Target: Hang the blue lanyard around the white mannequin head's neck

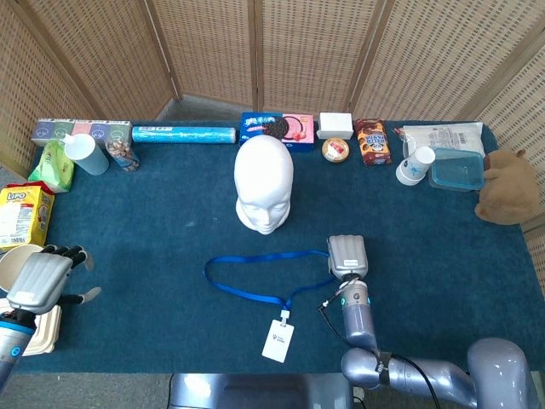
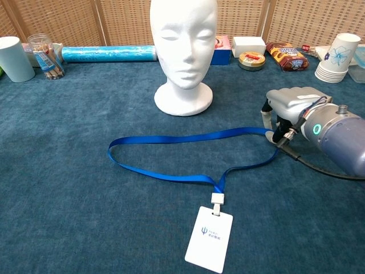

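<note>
Blue lanyard (image 2: pixel 188 157) flat on the cloth before the white mannequin head (image 2: pixel 183 51), badge nearest camera; right hand (image 2: pixel 291 108) knuckles-up at strap's right end, grip unclear; left hand (image 1: pixel 47 274) spread, holding nothing.

1. A table covered in dark blue cloth (image 1: pixel 170 213) carries everything.
2. Near its middle stands the white mannequin head (image 1: pixel 264 184); in front of it the blue lanyard (image 1: pixel 255 281) lies flat, its badge (image 1: pixel 274 339) nearest the front edge.
3. Along the back edge sit a blue roll (image 1: pixel 183 135), a cookie box (image 1: pixel 276 129) and paper cups (image 1: pixel 415 164).
4. At the left lies a yellow packet (image 1: pixel 24 215).
</note>
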### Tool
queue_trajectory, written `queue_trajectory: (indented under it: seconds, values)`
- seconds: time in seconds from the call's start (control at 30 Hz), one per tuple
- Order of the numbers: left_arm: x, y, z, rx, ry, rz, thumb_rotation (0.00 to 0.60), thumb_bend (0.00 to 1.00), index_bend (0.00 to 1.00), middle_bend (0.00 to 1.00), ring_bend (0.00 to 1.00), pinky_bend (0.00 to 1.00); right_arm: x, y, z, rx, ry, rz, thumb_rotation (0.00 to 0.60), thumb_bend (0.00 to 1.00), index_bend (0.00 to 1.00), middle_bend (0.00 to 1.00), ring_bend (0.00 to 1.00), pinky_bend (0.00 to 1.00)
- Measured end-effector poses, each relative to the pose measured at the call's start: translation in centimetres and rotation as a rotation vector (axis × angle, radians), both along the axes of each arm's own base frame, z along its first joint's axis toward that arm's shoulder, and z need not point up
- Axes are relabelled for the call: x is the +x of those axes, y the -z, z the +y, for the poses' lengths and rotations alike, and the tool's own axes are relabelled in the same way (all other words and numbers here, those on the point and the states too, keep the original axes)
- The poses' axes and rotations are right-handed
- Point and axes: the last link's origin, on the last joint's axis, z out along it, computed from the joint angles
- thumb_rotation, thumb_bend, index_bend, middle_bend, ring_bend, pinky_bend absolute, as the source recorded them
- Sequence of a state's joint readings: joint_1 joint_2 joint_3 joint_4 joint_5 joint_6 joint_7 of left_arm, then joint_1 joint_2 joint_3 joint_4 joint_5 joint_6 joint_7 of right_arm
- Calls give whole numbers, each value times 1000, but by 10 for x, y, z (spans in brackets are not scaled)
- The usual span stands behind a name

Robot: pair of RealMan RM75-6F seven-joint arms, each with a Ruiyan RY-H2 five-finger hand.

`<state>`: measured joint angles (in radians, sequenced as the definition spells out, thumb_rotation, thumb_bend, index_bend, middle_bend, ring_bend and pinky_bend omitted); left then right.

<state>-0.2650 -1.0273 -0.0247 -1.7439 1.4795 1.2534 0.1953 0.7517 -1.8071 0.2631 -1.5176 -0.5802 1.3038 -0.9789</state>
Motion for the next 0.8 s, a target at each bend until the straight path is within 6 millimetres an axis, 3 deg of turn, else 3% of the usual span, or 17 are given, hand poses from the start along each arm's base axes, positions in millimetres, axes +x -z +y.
queue_trajectory:
  seconds: [0.17,0.27,0.43,0.8]
  values:
    - [13,11,16,-6,30,47,457,184,492,808,837,798,4,-1,3,6,-12,-10,593,521,607,992,1000,1000]
    - [24,21,29,-18,50,75,456,184,491,946,979,897,6,-1,4,10,-18,-15,588,522,607,993,1000,1000]
    - [48,47,53,-68,83,93,454,184,492,1000,1000,990,9,-3,7,15,-26,-27,596,524,609,994,1000,1000]
    - [84,89,75,-140,71,69,452,224,515,1000,1000,1000,7,-6,11,24,-25,-42,600,527,609,995,1000,1000]
